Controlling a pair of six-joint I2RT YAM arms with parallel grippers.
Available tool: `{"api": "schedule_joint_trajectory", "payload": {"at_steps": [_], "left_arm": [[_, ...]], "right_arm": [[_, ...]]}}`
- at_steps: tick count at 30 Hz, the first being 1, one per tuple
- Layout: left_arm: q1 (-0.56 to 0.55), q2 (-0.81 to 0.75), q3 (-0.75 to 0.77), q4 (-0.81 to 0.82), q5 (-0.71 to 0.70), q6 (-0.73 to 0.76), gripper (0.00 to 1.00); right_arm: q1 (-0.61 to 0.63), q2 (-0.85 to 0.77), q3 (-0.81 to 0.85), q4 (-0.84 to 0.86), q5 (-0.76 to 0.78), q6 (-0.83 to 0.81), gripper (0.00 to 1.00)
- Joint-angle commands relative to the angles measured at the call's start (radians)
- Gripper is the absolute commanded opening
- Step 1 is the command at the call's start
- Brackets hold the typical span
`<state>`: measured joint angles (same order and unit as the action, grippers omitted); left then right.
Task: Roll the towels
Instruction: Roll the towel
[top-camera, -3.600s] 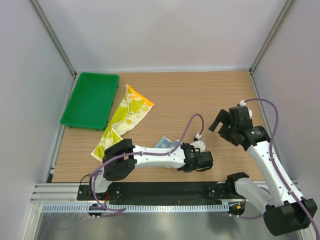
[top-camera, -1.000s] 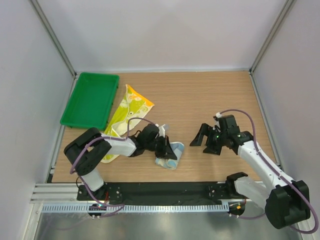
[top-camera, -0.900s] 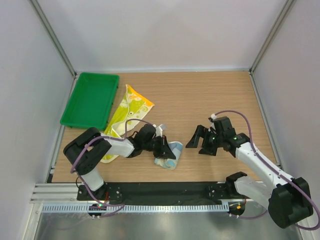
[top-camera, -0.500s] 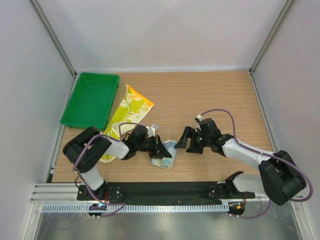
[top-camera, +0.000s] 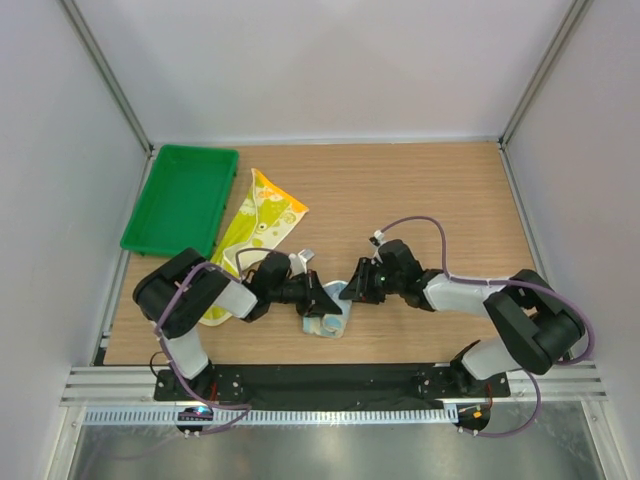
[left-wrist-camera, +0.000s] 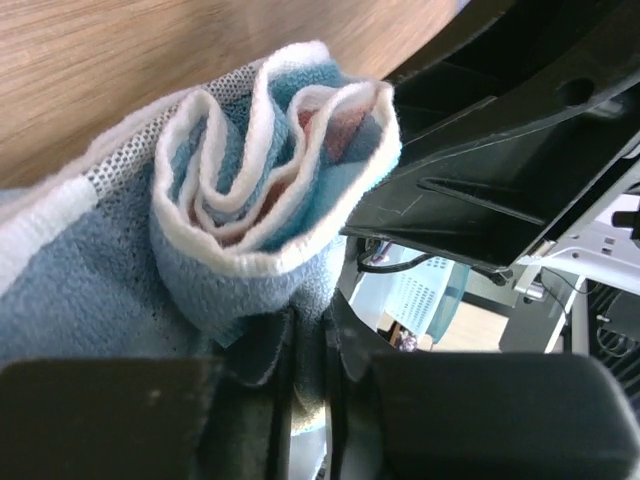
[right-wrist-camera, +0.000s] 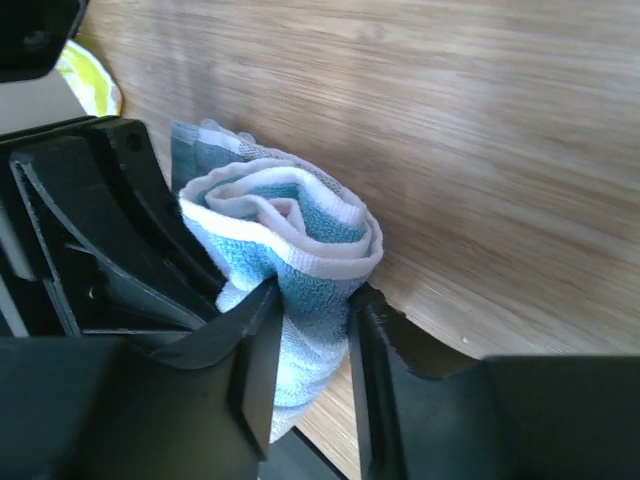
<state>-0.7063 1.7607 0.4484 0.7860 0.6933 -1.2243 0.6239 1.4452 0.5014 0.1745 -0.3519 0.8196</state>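
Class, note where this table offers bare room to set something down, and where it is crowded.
Free: the far table between yellow-green towel and right wall. Crowded: front centre, where left gripper and right gripper meet on the blue towel.

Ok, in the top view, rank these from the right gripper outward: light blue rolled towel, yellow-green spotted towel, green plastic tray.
1. light blue rolled towel, between the fingers of the right gripper.
2. yellow-green spotted towel, lying flat, farther left.
3. green plastic tray, far-left corner.

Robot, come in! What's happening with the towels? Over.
Left jaws shut on blue towel; right jaws gripping its rolled end. Yellow-green towel lies unrolled. Green tray clear of both.
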Motion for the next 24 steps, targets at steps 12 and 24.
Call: {"api": "schedule_joint_trajectory", "payload": {"at_steps": [12,24], "left_arm": [[-0.203,-0.214,0.317,-1.002,-0.558,0.460,0.45],[-0.522,-0.195,0.613,-1.370,-1.279,0.509,0.51]], "right_arm": [[0.022,-0.065,0.077,-0.148,0.125,-0.080,0.12],[0.063,-0.083,0.130,-0.299,0.192,-0.077,0.10]]}}
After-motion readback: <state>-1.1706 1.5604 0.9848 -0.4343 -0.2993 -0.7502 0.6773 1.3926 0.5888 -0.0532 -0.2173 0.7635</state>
